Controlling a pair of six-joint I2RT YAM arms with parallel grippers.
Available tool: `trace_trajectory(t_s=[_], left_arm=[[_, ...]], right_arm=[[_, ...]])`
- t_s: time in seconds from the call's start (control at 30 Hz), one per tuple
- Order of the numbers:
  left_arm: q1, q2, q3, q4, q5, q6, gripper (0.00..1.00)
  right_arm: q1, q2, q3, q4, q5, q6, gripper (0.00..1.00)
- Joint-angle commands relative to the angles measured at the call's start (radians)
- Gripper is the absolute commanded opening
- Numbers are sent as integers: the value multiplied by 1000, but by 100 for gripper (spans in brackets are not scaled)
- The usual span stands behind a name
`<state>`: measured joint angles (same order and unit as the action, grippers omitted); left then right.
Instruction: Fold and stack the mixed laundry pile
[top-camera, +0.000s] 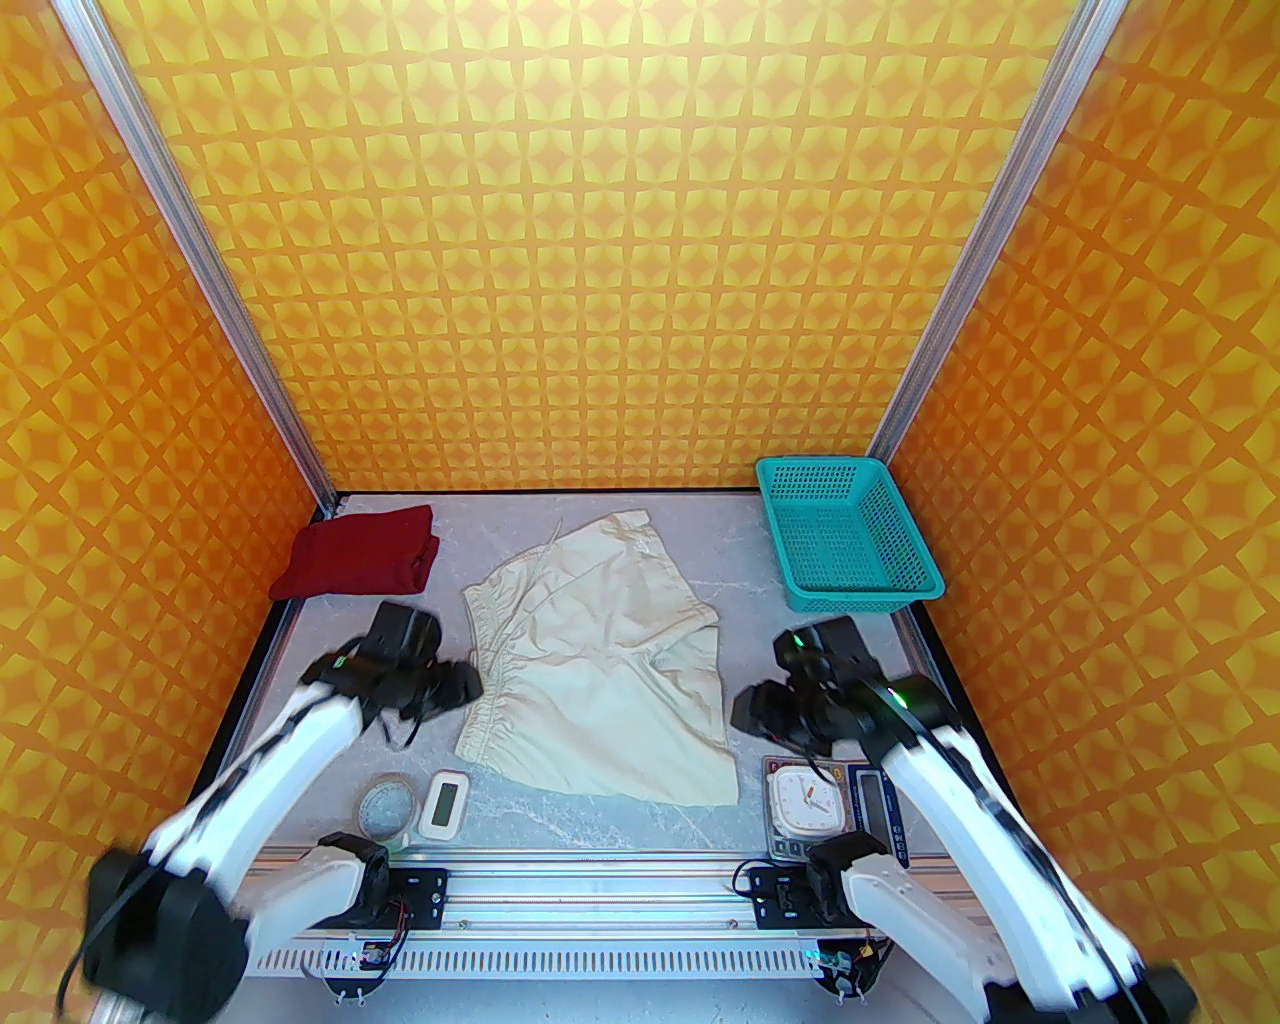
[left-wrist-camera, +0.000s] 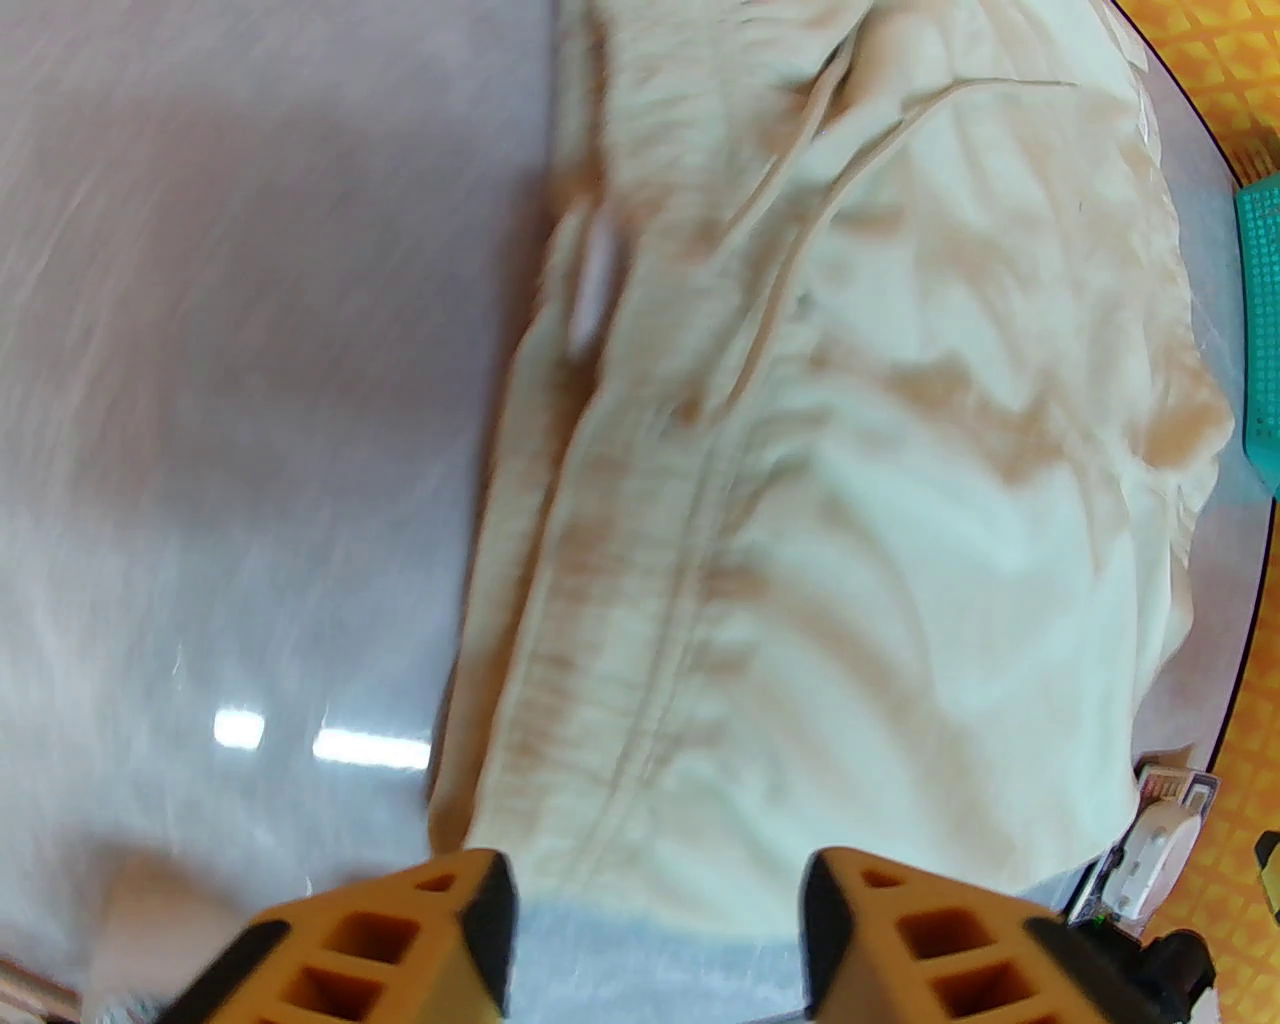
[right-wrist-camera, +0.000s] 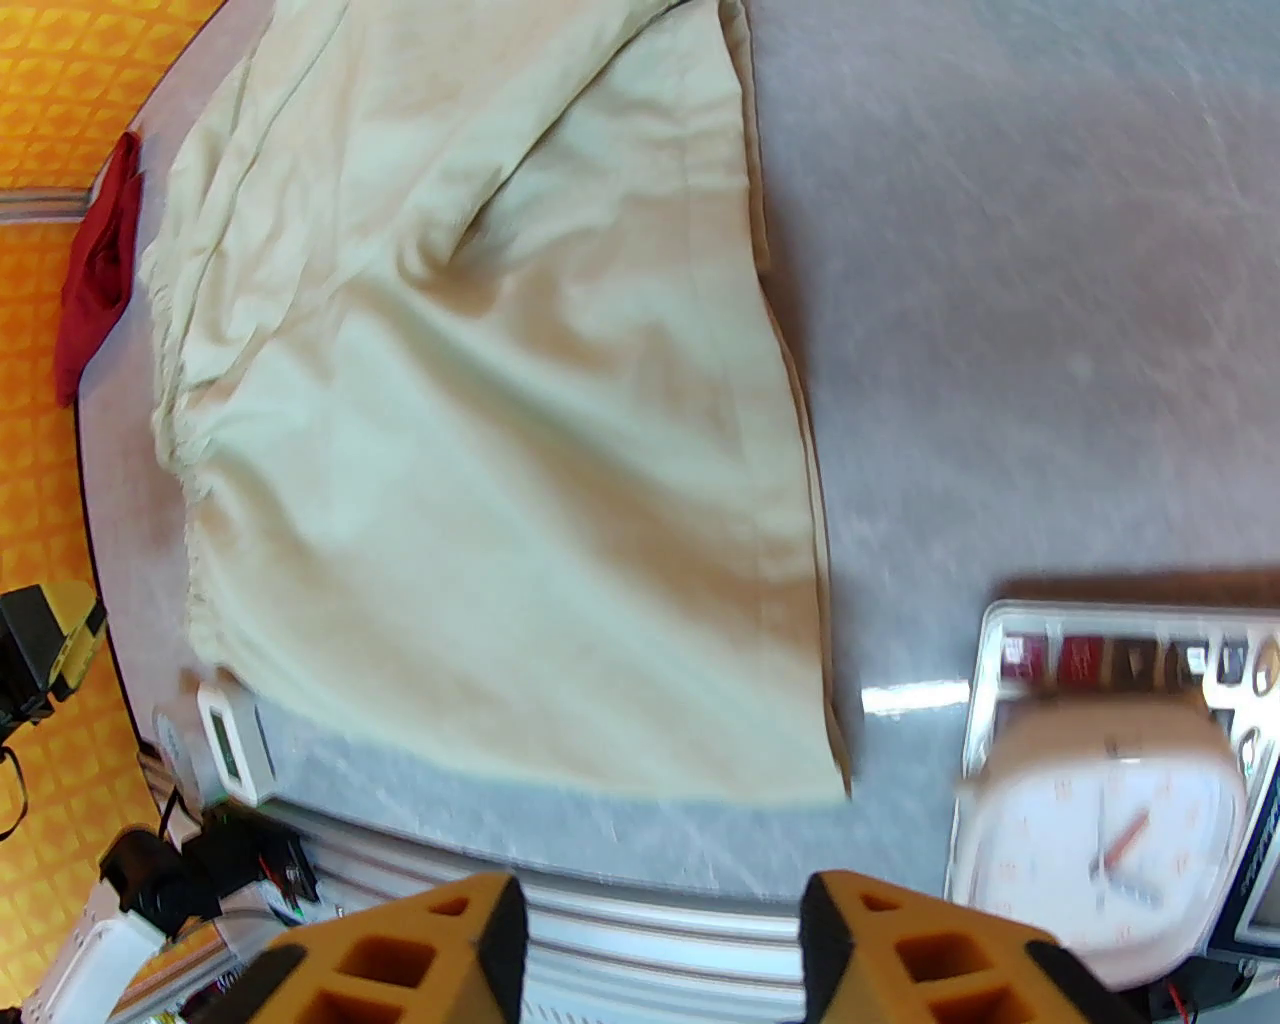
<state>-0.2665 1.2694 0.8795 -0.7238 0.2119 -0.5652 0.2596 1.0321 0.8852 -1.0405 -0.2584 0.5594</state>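
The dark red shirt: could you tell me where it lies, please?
In the top view, the dark red shirt lies in the far-left corner of the table, left of the cream shorts.

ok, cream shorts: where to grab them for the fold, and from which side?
The cream shorts lie flat, with the gathered waistband to the left and the leg hem to the right. Probably pinch the waistband edge from the left with the left gripper and the hem from the right with the right gripper. Both are open beside those thin, exposed edges.
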Motion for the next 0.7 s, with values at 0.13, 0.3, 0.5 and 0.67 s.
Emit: trace_trajectory(t_s=[0.13,0.3,0.5,0.67], left_arm=[[4,346,253,239,47,113,37],[29,611,461,269,55,137,29],[75,756,548,299,68,123,24],[107,773,551,302,73,127,25]], right_arm=[[1,382,70,398,37,8,28],[-1,632,225,428,121,-20,17],[-4,841,321,458,148,-17,9],[-6,851,285,449,184,-13,8]])
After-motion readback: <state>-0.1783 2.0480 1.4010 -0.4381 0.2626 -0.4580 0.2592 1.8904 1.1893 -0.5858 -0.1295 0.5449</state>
